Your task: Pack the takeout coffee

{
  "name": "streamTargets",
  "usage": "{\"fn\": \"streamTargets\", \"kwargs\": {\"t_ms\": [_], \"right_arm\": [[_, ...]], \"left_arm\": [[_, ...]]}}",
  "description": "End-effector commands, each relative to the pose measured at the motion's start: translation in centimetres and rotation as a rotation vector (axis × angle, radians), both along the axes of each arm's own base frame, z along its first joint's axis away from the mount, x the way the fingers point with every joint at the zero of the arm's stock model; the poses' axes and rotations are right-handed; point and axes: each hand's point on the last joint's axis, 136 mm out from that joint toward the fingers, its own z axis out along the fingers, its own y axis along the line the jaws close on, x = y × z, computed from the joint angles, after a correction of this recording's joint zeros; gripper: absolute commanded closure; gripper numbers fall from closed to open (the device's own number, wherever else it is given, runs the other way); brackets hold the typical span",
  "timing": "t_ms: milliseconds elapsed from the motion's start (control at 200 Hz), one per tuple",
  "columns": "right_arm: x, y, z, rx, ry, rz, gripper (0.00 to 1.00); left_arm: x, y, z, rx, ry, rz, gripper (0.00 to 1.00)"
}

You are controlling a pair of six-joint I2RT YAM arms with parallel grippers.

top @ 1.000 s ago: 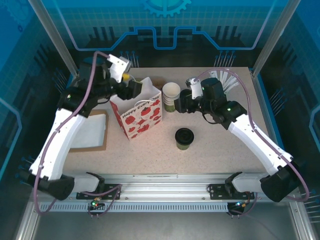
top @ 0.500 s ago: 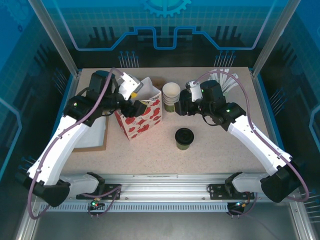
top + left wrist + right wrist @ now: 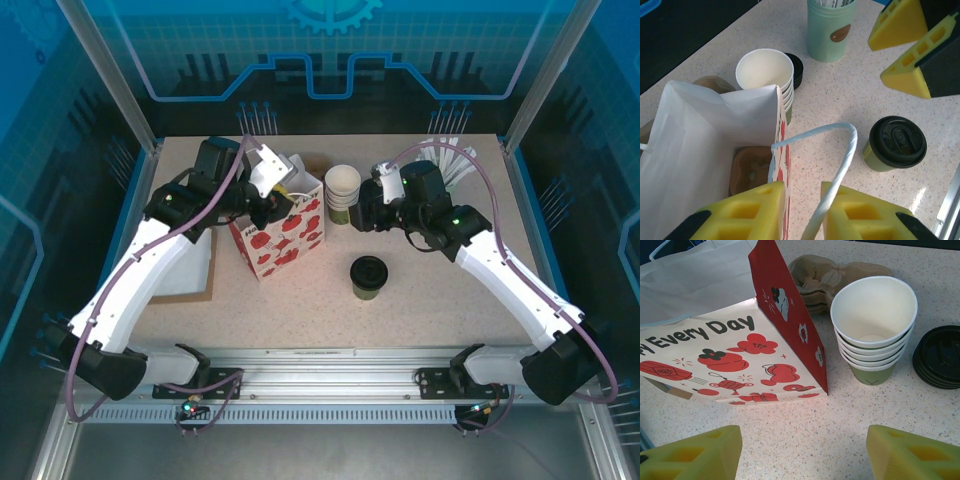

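Top external view: nearest us, the takeout coffee (image 3: 369, 277) stands upright near the middle of the table (image 3: 300, 300), its black lid on, apart from everything else. Left of it and slightly farther stands the paper bag (image 3: 285, 228), mouth open, with a brown cup tray (image 3: 752, 170) on its floor. The left gripper (image 3: 802, 195) hangs over the bag's mouth, jaws narrow about the white handle (image 3: 842, 160). The cord lies against one pad and a gap shows to the other, so we record no clamp. The right gripper (image 3: 800, 455) hovers just right of the bag, jaws wide, holding nothing. Beyond it we note the stack of lidless cups (image 3: 874, 325), with black lids (image 3: 940, 357) beside it on the right and spare trays (image 3: 835, 275) behind the bag. Farthest right stands the pale-green holder (image 3: 827, 30) of white sticks.
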Motion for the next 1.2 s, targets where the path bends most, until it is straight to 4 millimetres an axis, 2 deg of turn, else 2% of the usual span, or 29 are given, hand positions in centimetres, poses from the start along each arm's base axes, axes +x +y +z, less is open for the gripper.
{"fn": "streamTargets", "kwargs": {"t_ms": [0, 125, 440, 505, 675, 760, 865, 970, 1040, 1196], "right_arm": [[-0.3, 0.2, -0.5, -0.021, 0.005, 0.016, 0.32], [-0.3, 0.3, -0.8, -0.024, 0.012, 0.017, 0.32], [-1.0, 0.0, -2.7, -0.043, 0.06, 0.018, 0.32], [-1.5, -0.4, -3.6, -0.064, 0.081, 0.018, 0.32], [-3.5, -2.0, -6.4, -0.103, 0.159, 0.02, 0.3], [-4.8, -2.4, -7.5, -0.065, 0.216, 0.039, 0.27], [-5.7, -3.4, -8.6, 0.013, 0.298, 0.043, 0.2], [-5.8, -3.9, -9.8, 0.121, 0.367, 0.037, 0.18], [-6.2, -3.9, -11.7, 0.142, 0.433, 0.045, 0.18], [-6.1, -3.4, -14.0, 0.191, 0.515, 0.058, 0.18]], "left_arm": [[1.1, -0.5, -0.7, 0.038, -0.044, -0.028, 0.79], [1.9, -0.7, -1.2, 0.056, -0.051, -0.033, 0.87], [2.6, -1.1, -1.3, 0.062, -0.066, -0.045, 0.88], [2.4, -1.0, -0.9, 0.055, -0.072, -0.041, 0.82], [0.8, -0.7, 1.4, -0.021, -0.09, -0.026, 0.44], [-0.2, -0.8, 3.2, -0.103, -0.083, -0.007, 0.32], [-1.4, -1.2, 5.0, -0.229, -0.032, 0.021, 0.29], [-2.6, -1.8, 6.0, -0.337, 0.044, 0.043, 0.34], [-3.6, -2.4, 6.1, -0.372, 0.087, 0.056, 0.36], [-6.6, -4.2, 5.3, -0.367, 0.147, 0.018, 0.36]]}}
